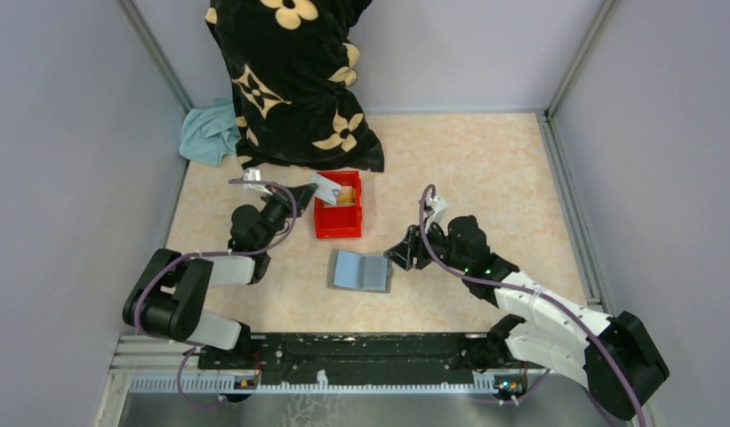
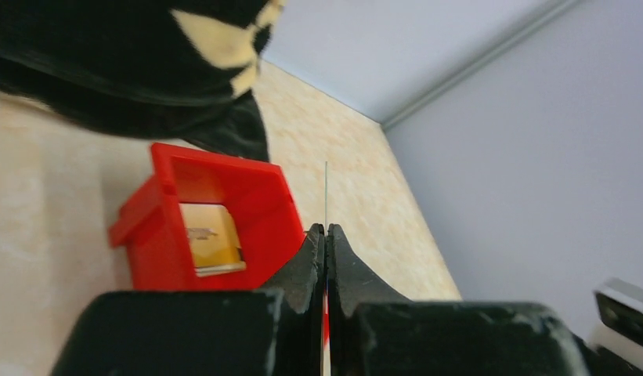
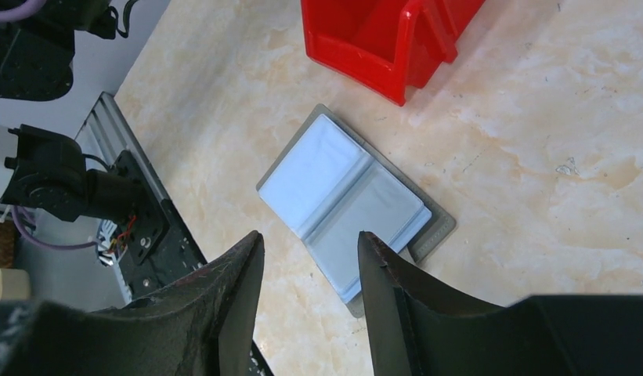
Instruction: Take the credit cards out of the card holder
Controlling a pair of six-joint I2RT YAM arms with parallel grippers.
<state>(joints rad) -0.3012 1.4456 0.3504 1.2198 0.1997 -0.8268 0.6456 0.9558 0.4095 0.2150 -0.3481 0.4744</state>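
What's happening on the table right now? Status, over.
Left gripper shut on a silver card by the red bin. Right gripper open above the open card holder. Tan-gold card in bin. Nothing blocking.

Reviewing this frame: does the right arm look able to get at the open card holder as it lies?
Probably yes. The right gripper is open and close beside the card holder, which lies spread flat with nothing between them.
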